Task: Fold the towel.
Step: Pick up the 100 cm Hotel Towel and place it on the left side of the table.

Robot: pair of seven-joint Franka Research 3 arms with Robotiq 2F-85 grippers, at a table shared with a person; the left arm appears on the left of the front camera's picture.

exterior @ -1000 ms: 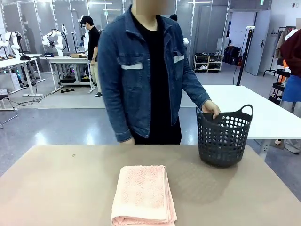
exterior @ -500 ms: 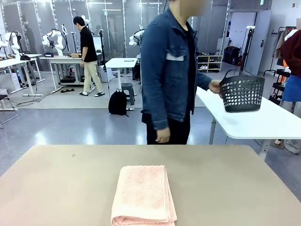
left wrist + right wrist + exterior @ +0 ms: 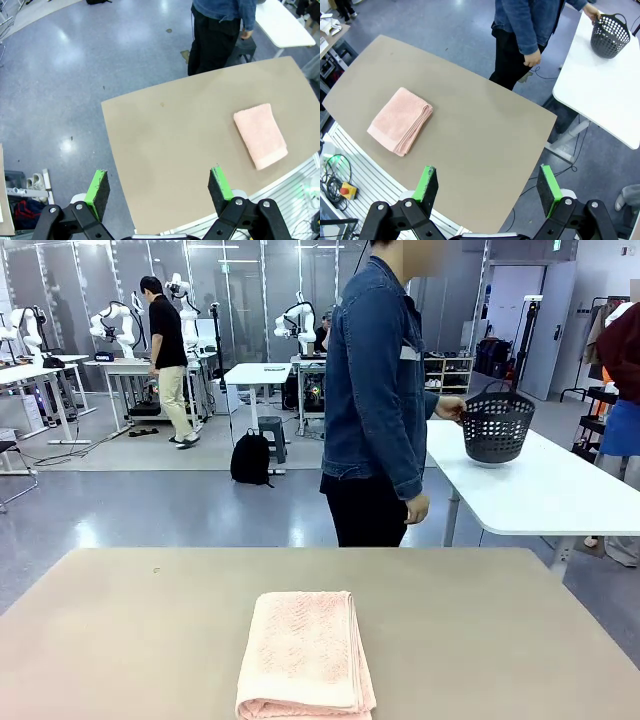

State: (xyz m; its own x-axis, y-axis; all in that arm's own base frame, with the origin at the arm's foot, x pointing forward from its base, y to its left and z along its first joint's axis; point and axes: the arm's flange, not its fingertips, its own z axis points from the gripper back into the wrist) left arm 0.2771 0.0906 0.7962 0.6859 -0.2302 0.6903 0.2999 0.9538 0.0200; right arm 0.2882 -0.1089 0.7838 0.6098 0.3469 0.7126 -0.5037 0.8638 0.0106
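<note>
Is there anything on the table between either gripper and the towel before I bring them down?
Nothing visible. The towel lies folded, alone on the tan table. The left gripper and right gripper hang high above it, jaws open. The person has the black basket over on the white table.

table (image 3: 500, 630) free around towel (image 3: 306, 650) | person (image 3: 375, 400) well apart
</note>
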